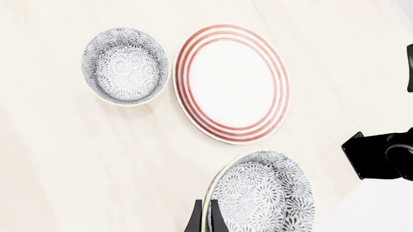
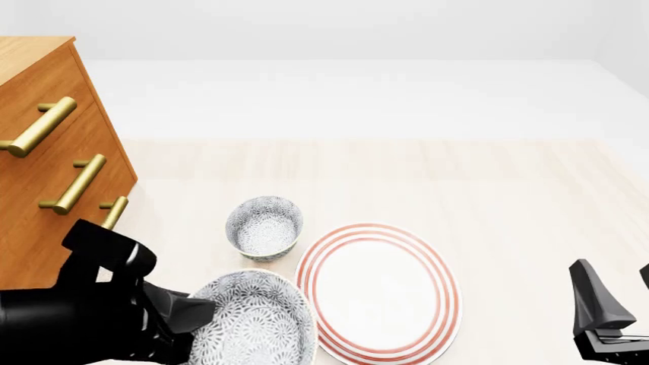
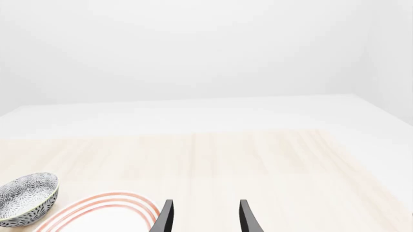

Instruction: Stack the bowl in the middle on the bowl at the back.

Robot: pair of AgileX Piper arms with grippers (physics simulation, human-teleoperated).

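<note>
Left gripper (image 1: pixel 203 220) pinched on the rim of the bowl in the middle (image 2: pixel 251 323), fingers nearly together with the rim between them; whether the bowl is off the table (image 2: pixel 507 190) I cannot tell. The bowl sits just left of the red-ringed plate (image 2: pixel 378 291), toward the near end of it. The bowl at the back (image 2: pixel 264 226) stands beside the plate's far-left edge, apart from both.

Right gripper (image 3: pixel 203 217) idle, fingers spread, nothing between them, to the right of the plate.

Risks, as I judge them: a thin rim pinch lets the bowl swing or slip; clipping the plate's edge; releasing off-centre so it tips off the deeper, narrower bowl.
</note>
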